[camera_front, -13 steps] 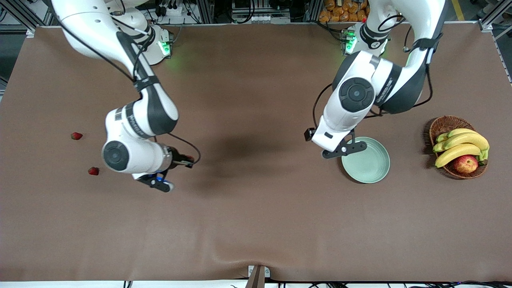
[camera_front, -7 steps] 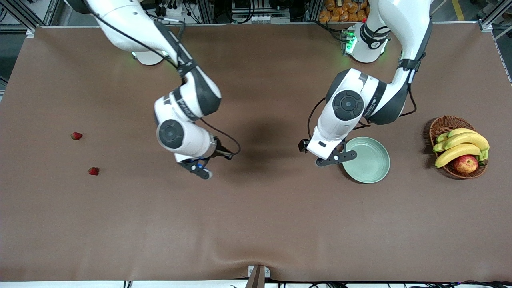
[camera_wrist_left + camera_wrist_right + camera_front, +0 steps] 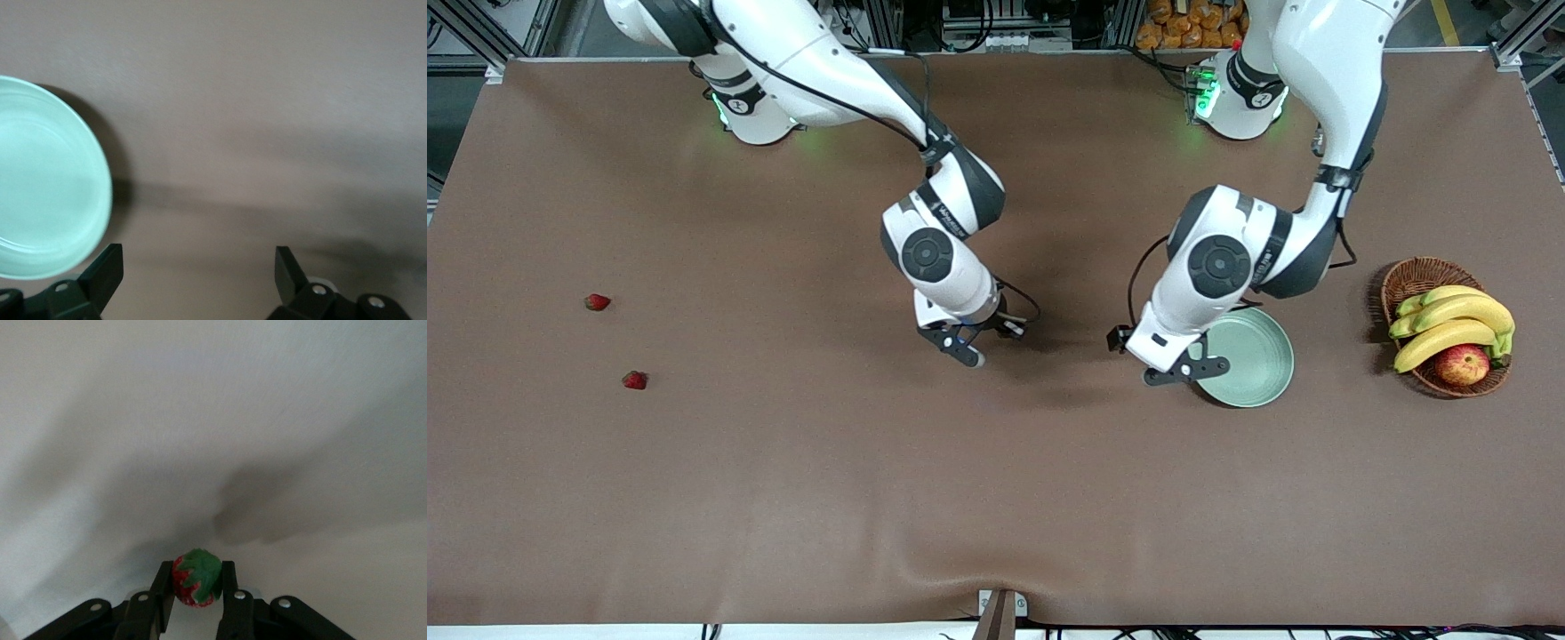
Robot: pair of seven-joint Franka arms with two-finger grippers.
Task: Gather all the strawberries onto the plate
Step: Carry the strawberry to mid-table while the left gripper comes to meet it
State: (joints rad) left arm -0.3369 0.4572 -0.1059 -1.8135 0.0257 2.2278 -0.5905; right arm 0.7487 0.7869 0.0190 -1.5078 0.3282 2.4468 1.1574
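Note:
My right gripper point(image 3: 965, 349) hangs over the middle of the table, shut on a strawberry point(image 3: 197, 579), red with a green cap, gripped between its fingers point(image 3: 162, 587). The arm hides that berry in the front view. Two more strawberries point(image 3: 597, 302) point(image 3: 634, 380) lie on the mat toward the right arm's end. The pale green plate point(image 3: 1254, 356) point(image 3: 47, 180) sits toward the left arm's end and holds nothing. My left gripper point(image 3: 1187, 372) point(image 3: 199, 267) is open over the plate's rim on the side facing the right arm, with nothing between its fingers point(image 3: 107, 267).
A wicker basket point(image 3: 1414, 276) with bananas point(image 3: 1449, 324) and an apple point(image 3: 1463, 364) stands beside the plate, closer to the left arm's end. Brown mat covers the whole table point(image 3: 996, 498).
My right arm has swung from beside the two loose strawberries to the middle of the table, carrying its berry toward the plate. My left gripper came down lower over the plate's rim.

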